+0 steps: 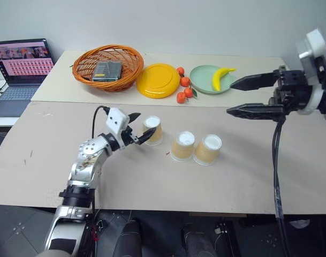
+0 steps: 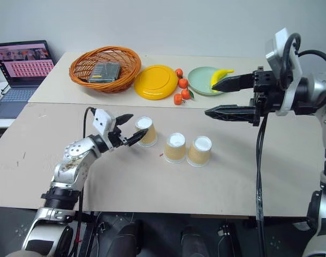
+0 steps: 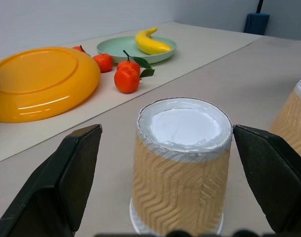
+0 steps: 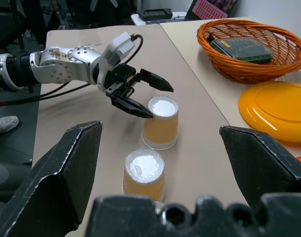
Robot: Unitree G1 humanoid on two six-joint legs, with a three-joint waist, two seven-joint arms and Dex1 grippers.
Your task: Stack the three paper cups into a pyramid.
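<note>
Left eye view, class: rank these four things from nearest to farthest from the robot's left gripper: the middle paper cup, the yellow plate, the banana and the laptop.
Measured from the left gripper:
1. Middle paper cup, on the front table, to the gripper's right.
2. Yellow plate, on the back table, beyond the gripper.
3. Banana and laptop, far right and far left at the back: the banana is nearer.
</note>
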